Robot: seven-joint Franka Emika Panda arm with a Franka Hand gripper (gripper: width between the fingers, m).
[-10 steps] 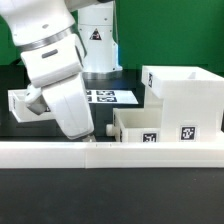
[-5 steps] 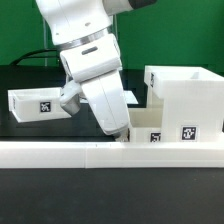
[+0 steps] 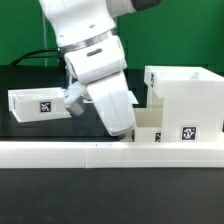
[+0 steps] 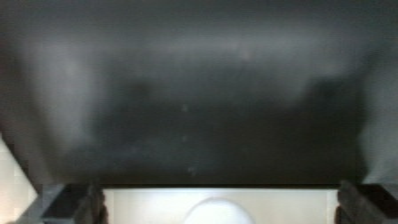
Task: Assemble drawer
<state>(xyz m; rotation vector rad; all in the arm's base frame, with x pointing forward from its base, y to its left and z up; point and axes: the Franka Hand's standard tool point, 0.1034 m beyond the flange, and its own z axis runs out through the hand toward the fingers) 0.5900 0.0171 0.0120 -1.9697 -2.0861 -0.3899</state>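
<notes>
Across the black table point(image 3: 30, 128) we find assembly under way: the drawer's shell point(image 3: 185, 95) at three o'clock, spare tray point(image 3: 40, 103) at nine, second tray point(image 3: 150, 132) central beneath our gripper point(image 4: 214, 200), partly slid into the shell and seemingly empty.

Two cameras: one low and outside, one on the wrist.
The exterior view sits close in front of the long white rail point(image 3: 110, 152), near table height, looking level across it toward the green backdrop point(image 3: 25, 30). The wrist view looks along the gripper point(image 4: 217, 198) at the dark table point(image 4: 196, 90), very near and blurred. Both views share the tabletop behind the rail.
</notes>
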